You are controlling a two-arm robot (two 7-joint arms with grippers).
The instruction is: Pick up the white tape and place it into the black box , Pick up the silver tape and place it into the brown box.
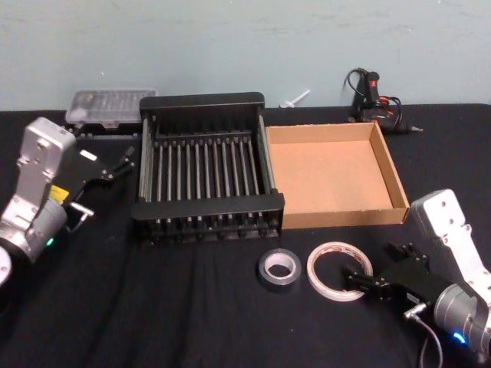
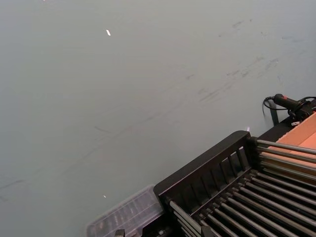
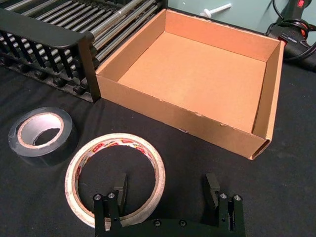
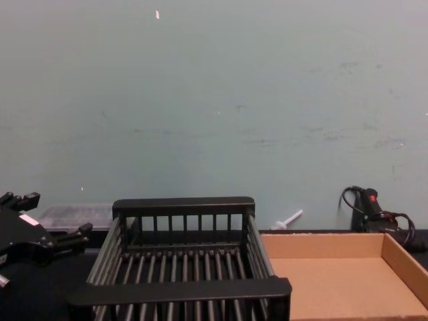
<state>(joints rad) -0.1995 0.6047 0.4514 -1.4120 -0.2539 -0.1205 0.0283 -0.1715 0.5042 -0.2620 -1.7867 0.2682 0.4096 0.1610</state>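
Black cloth table (image 1: 192,307) against a pale green wall. Left gripper (image 1: 123,163) hung parked left of the black box (image 1: 205,178), fingers looked apart. The brown box (image 1: 330,172) sat just right of it, touching. Near side: silver tape (image 1: 278,267) lay flat, white tape (image 1: 334,271) beside it on the right, red print on its core too small to read. Right gripper (image 3: 167,190) was spread wide, one finger inside the white roll.

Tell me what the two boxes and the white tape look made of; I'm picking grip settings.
The brown box looks like matte tan cardboard: fibrous raw edges, folded corners. The black box seems to be rigid plastic or coated metal; its round bars catch a slight sheen, so I can't tell which. The white tape appears to be matte, opaque paper-like tape on a red-printed core.
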